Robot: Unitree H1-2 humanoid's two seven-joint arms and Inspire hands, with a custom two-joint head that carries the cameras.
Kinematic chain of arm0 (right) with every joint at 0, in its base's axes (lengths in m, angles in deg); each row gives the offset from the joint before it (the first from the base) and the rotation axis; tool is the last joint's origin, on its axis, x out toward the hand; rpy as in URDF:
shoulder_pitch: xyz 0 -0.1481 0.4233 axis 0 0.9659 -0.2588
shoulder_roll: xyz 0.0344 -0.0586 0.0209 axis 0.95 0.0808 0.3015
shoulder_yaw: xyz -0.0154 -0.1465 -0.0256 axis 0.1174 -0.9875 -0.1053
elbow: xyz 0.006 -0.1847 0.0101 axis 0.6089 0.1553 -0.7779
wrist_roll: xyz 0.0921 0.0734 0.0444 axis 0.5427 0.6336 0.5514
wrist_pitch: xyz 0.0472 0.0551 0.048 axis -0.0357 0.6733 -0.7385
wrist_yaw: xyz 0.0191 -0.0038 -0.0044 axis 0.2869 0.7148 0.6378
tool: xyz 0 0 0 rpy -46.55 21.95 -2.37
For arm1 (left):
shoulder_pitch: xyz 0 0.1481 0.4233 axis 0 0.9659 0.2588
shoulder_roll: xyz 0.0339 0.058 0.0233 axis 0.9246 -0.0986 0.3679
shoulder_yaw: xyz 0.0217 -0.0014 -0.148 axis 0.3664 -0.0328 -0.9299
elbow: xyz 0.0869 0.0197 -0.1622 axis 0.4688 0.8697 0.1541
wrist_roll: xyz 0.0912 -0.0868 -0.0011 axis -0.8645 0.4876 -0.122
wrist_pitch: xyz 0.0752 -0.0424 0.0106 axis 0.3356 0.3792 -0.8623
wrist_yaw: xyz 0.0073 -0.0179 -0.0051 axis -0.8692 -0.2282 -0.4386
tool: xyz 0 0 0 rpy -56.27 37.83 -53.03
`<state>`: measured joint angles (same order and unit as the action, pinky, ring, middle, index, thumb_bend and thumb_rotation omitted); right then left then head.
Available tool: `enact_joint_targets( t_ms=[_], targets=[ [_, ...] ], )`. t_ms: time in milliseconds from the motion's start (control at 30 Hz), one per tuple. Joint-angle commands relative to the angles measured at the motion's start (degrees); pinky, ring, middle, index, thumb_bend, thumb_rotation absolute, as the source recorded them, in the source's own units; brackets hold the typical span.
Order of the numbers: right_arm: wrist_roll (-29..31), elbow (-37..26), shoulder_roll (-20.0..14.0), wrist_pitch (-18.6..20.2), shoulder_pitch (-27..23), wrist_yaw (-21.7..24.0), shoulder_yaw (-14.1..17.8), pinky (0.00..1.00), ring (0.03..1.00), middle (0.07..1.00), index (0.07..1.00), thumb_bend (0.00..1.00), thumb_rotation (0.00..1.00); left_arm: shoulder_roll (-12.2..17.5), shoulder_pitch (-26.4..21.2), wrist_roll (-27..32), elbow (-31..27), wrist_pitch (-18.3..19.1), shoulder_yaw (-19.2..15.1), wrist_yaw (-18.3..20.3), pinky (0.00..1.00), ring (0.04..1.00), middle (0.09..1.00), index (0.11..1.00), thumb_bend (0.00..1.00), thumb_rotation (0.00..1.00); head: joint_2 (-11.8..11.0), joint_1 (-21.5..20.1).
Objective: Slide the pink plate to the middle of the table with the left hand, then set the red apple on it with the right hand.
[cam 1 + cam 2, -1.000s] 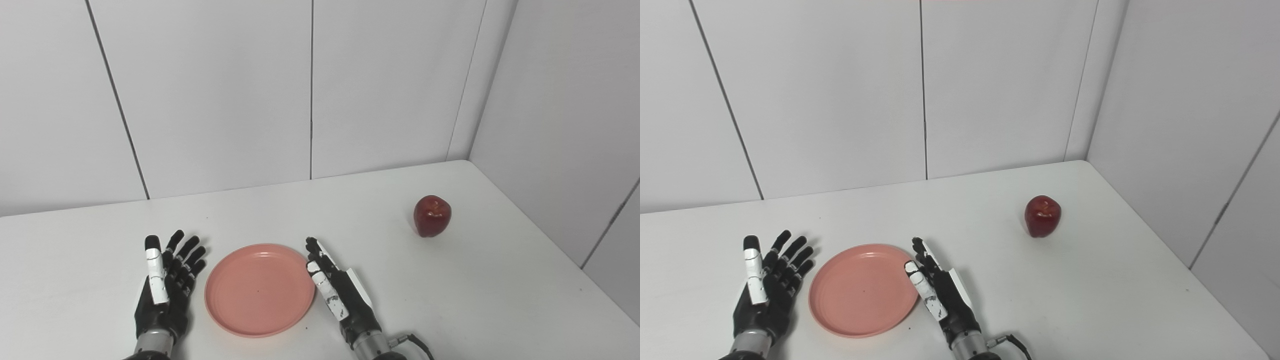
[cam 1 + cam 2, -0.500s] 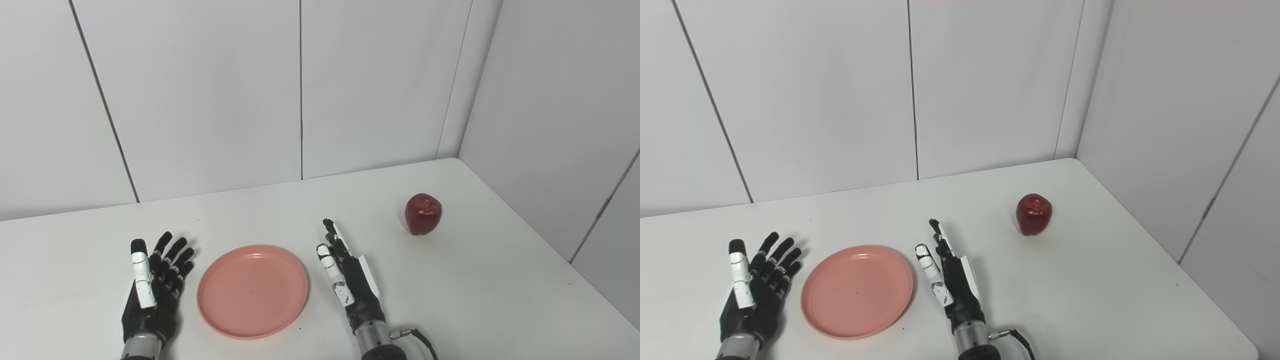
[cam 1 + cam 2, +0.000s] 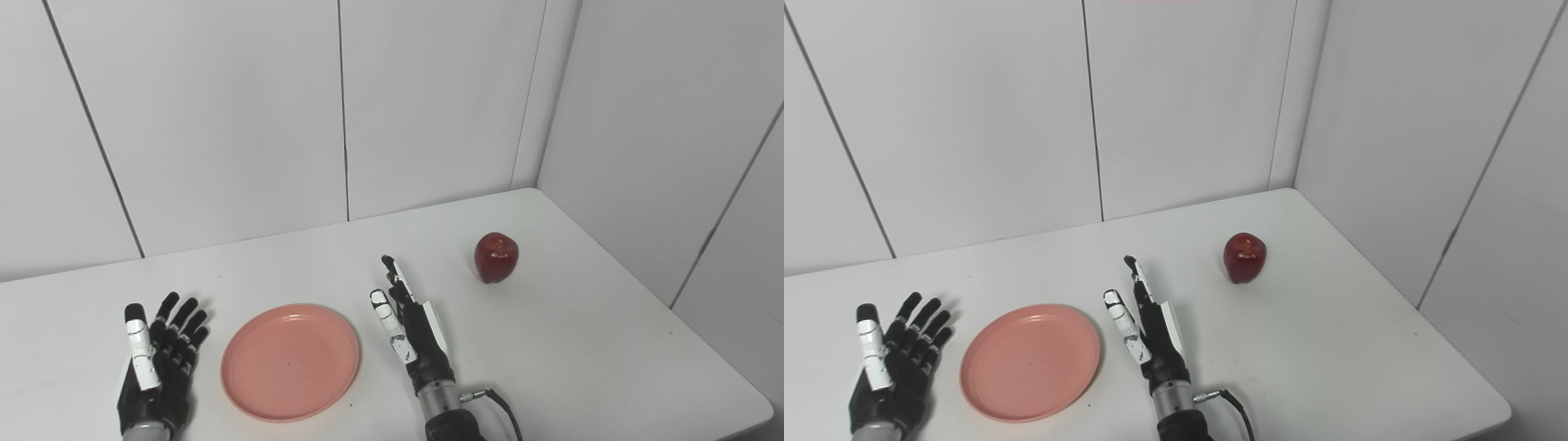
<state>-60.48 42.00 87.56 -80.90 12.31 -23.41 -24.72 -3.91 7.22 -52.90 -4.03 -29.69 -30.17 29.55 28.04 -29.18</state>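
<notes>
Left hand point(image 3: 156, 361) at the 8 o'clock corner of the view, palm up, fingers spread apart and pointing toward 1 o'clock. It holds nothing. It lies low over the white surface point(image 3: 551, 361), beside the plate's left rim with a clear gap between them.

Plate point(image 3: 290, 362): pink, round, shallow, empty. It sits flat on the surface near the front edge, at about 7 o'clock in the view, between the two hands. Neither hand touches it.

Right hand point(image 3: 411, 334) just right of the plate, at about 6 o'clock in the view. It stands on edge, palm facing the plate, fingers straight and held side by side, pointing toward 12 o'clock; thumb set a little apart on the plate side. It is empty, grasping nothing. A small gap shows between the thumb and the plate rim. A black cable point(image 3: 499, 404) leaves the wrist toward 4 o'clock.

Apple point(image 3: 496, 256): red, glossy, upright with stem dimple on top. It rests on the surface at 2 o'clock from the right hand, well apart from the fingertips, toward the back right corner. Not on the plate.

Background: white panelled walls point(image 3: 245, 110) behind and at right.
</notes>
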Motion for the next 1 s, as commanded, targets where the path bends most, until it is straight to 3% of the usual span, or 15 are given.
enact_joint_targets(
  t_ms=[0,267,400,733,967],
  targets=[
    [-0.33,0.89,0.49,-3.26,-0.92,-0.59,-0.01,0.98,1.0,0.998,0.958,0.76,1.0,0.35,-1.06,0.07,0.78,0.67,-0.23,-0.38,0.94,0.893,0.885,0.893,0.69,1.0,-0.29,-0.7],
    [-0.42,3.38,0.81,-4.42,-1.54,-1.26,-0.32,0.91,0.945,0.994,0.957,0.78,1.0,0.02,-1.18,1.2,-0.07,2.78,-1.08,-0.75,1.0,0.915,0.912,0.916,0.67,1.0,-1.72,-3.3],
    [-0.25,4.04,1.22,-4.75,-1.5,-1.37,-0.38,0.94,0.959,0.994,0.952,0.8,1.0,-0.14,-0.94,0.9,-1.36,4.32,-1.23,-1.66,0.98,0.908,0.906,0.904,0.66,1.0,-2.37,-4.31],
    [-0.84,4.88,1.45,-5.76,-1.42,-1.71,-0.45,0.9,0.967,0.997,0.954,0.76,1.0,-1.04,-0.18,0.64,-6.14,8.51,-0.43,-3.25,1.0,0.941,0.934,0.951,0.64,1.0,-3.13,-4.91],
    [-0.36,3.41,2.07,-7.36,-0.7,-2.3,-0.27,0.91,0.966,0.997,0.954,0.74,1.0,-0.85,-0.01,-0.64,-7.17,7.95,0.93,-3.29,1.0,0.947,0.94,0.962,0.62,1.0,-4.4,-5.61]
  ],
)
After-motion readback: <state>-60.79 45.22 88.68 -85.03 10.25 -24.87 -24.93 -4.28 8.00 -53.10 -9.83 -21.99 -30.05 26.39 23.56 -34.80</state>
